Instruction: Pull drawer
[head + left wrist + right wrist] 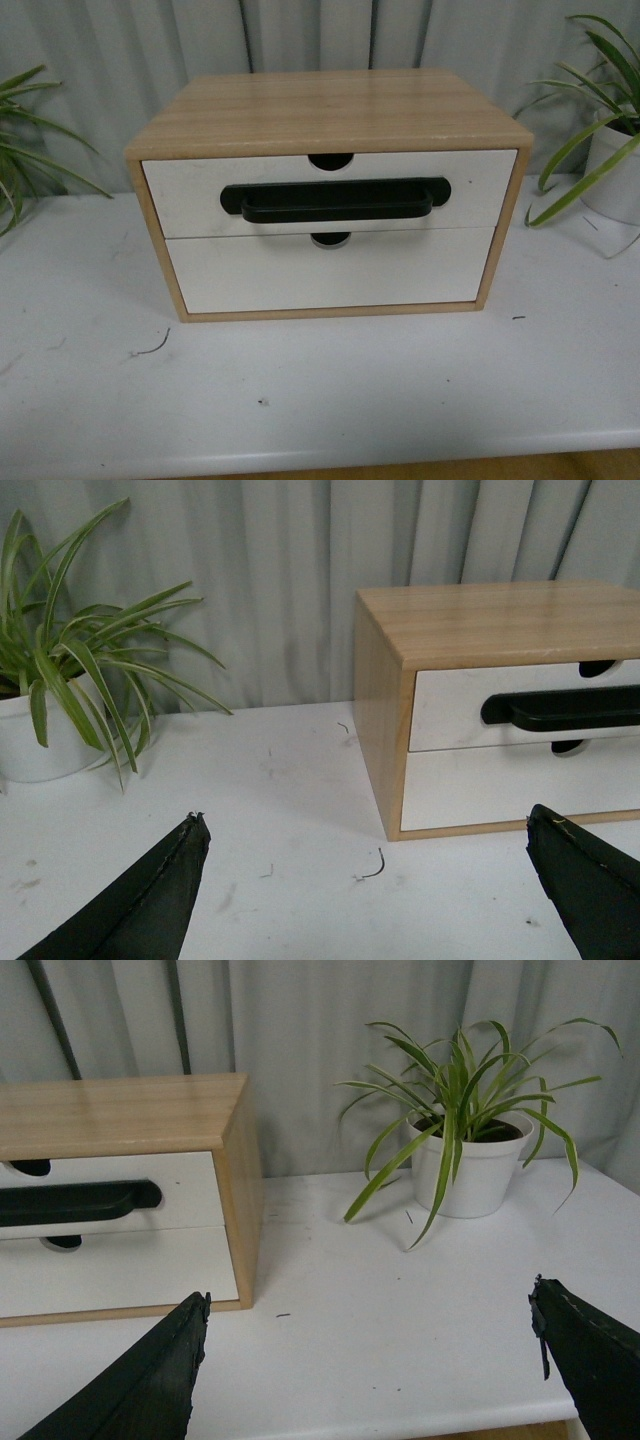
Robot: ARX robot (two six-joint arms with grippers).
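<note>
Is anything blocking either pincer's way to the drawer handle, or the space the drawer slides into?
Nothing visible. Between the left pincer, the right pincer and the drawer lies only table with tiny debris; the potted plants stand aside.

place: staged test corner, lab-like | backdrop: grey pleated curtain point(100, 60) covers the whole rear | surface point(400, 400): plain white, scuffed, with small specks of dirt | props: one small wooden cabinet point(330, 110) in the middle; left potted plant point(60, 680) and right potted plant point(468, 1150) beside it, both in white pots
</note>
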